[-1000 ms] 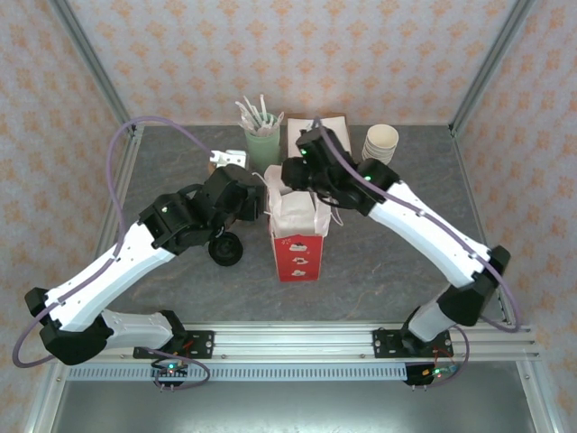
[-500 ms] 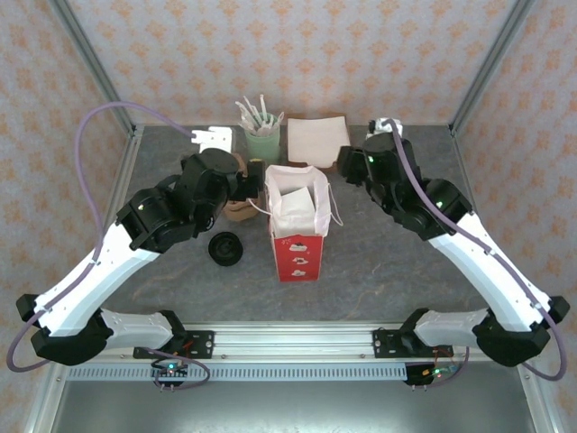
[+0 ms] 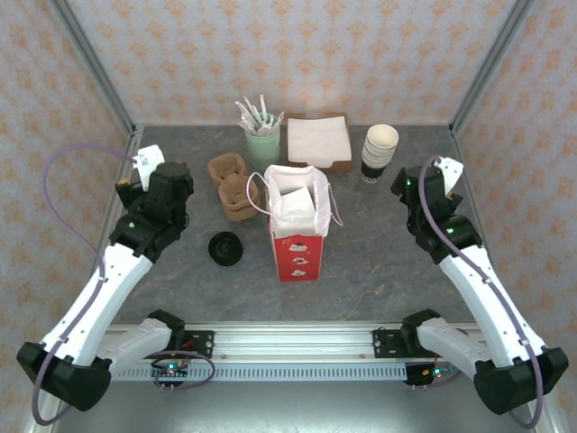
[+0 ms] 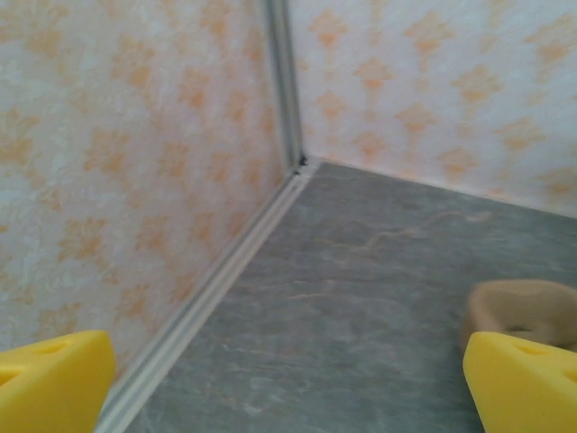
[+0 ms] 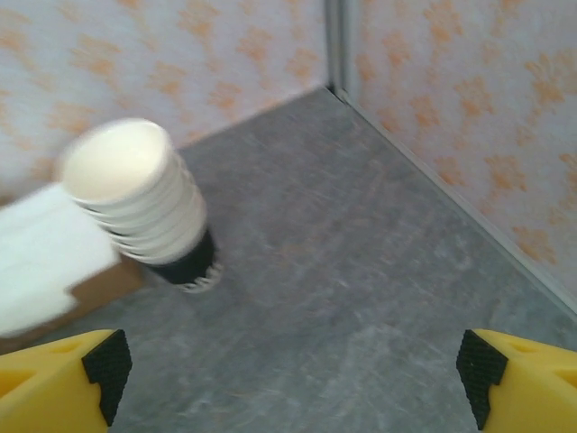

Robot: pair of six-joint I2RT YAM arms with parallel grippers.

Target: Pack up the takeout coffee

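Plainly, the left gripper is seen with its jaws spread wide. Its yellow fingertips are set at opposite lower corners of the left wrist view, and nothing is held between them. Beyond them, bare grey table is shown running to the back-left corner of the enclosure. A brown pulp cup carrier is glimpsed just above the right-hand fingertip.

The right gripper is likewise spread wide with nothing held. Ahead and to its left a blurred stack of cream-rimmed paper cups, dark at its base, is seen beside white napkins.

From above, both grippers are found near the side edges of the table, well apart from the red paper bag, which stands upright at the centre. Its mouth is open and lined with white paper. Where the takeout coffee lies cannot be told, since the bag's inside is largely hidden. The carrier lies just left of the bag, a flat black lid is placed nearer the arm bases, and a mint-green cup of white utensils is set behind the bag.
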